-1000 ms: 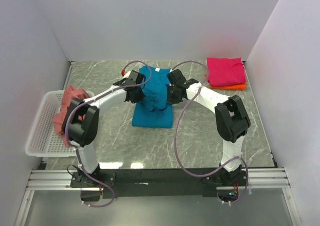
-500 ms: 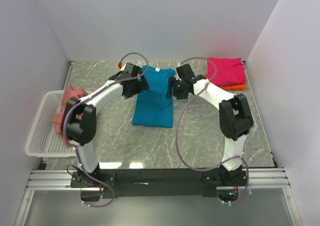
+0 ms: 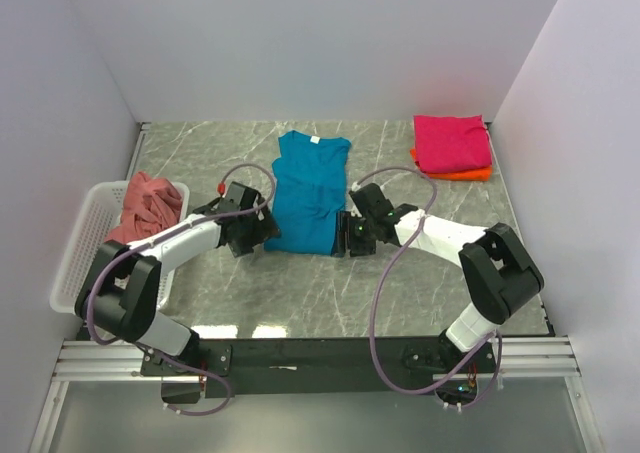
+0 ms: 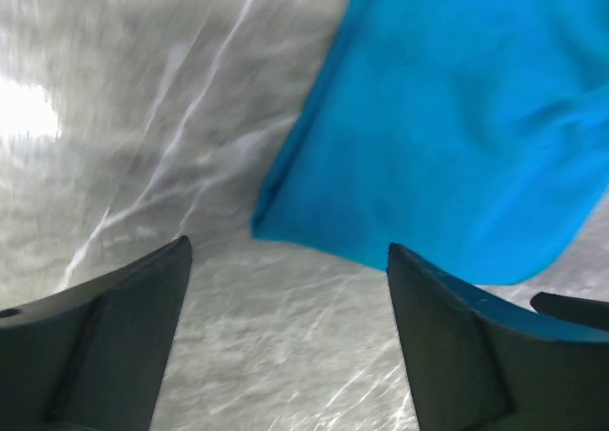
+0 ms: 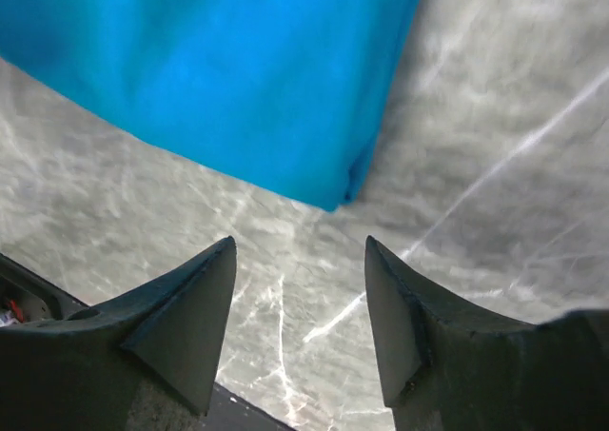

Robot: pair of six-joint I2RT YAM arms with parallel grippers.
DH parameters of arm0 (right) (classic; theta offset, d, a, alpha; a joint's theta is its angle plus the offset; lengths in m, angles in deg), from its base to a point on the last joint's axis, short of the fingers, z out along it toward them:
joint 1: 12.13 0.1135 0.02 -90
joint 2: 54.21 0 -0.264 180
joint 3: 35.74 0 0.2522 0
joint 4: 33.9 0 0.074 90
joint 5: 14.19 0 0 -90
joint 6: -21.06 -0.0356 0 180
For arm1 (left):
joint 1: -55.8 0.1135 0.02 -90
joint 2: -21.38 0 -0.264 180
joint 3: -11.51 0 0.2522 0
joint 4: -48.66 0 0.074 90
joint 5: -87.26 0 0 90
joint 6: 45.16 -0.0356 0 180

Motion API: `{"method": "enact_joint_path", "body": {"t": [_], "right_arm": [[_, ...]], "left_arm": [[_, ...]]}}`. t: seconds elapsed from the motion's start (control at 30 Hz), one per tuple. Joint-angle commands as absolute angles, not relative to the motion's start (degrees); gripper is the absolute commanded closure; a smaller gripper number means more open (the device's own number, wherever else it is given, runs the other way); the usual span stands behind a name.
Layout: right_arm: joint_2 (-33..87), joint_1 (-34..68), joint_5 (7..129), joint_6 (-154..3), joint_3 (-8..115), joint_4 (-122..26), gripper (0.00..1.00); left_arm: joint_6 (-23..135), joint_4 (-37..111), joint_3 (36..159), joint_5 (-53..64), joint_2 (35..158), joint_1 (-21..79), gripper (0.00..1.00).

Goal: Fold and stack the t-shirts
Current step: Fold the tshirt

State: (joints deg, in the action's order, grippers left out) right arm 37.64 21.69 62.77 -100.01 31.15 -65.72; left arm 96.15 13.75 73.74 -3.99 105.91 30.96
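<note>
Top external: teal shirt (image 3: 308, 188) lies lengthwise in the middle of the tabletop (image 3: 430, 273), collar at the far end, wrinkled across the middle. It looks narrowed along its long sides. My left hand (image 3: 255, 235) sits low at its near-left corner and my right hand (image 3: 350, 238) at its near-right corner. Magenta shirt (image 3: 452, 141) is folded on top of the orange shirt (image 3: 468, 175), far right. Pink shirt (image 3: 148, 201) is bunched in the basket (image 3: 78, 268), left.

Left wrist: fingers (image 4: 114, 326) apart, nothing between them. The hem corner is just ahead of the gap, flat on the tabletop.

Right wrist: same story. Fingers (image 5: 181, 317) spread and empty, the other hem corner just ahead.

Handling, my read: light, limp cloth with zero stiffness, so it sags wherever it's unsupported. The corner edge looks doubled, so I should pinch deep enough to catch every layer or the top one peels away. Take both hem corners together, lift evenly, carry toward the collar. The tabletop looks smooth, so the shirt may slide instead of staying put.
</note>
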Motion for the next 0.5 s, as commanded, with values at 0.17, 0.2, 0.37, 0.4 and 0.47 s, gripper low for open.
{"method": "enact_joint_path", "body": {"t": [0.17, 0.2, 0.37, 0.4, 0.47], "right_arm": [[39.30, 21.79, 62.45, -103.21, 30.14, -59.97, 0.48], [40.09, 21.97, 62.28, -103.65, 30.14, -59.79, 0.48], [42.47, 22.49, 61.13, -103.74, 31.28, -60.75, 0.53], [42.82, 22.58, 61.22, -103.92, 31.11, -60.67, 0.53], [43.17, 22.58, 61.31, -104.18, 30.76, -60.23, 0.53]], "left_arm": [[96.87, 17.93, 73.08, -2.30, 109.44, 30.75, 0.23], [96.87, 17.85, 73.26, -2.30, 110.57, 30.75, 0.26], [96.87, 18.28, 72.21, -1.07, 112.95, 30.75, 0.54], [96.96, 18.37, 71.94, -1.24, 113.48, 30.84, 0.60], [97.04, 18.37, 71.77, -1.16, 114.10, 30.75, 0.77]]}}
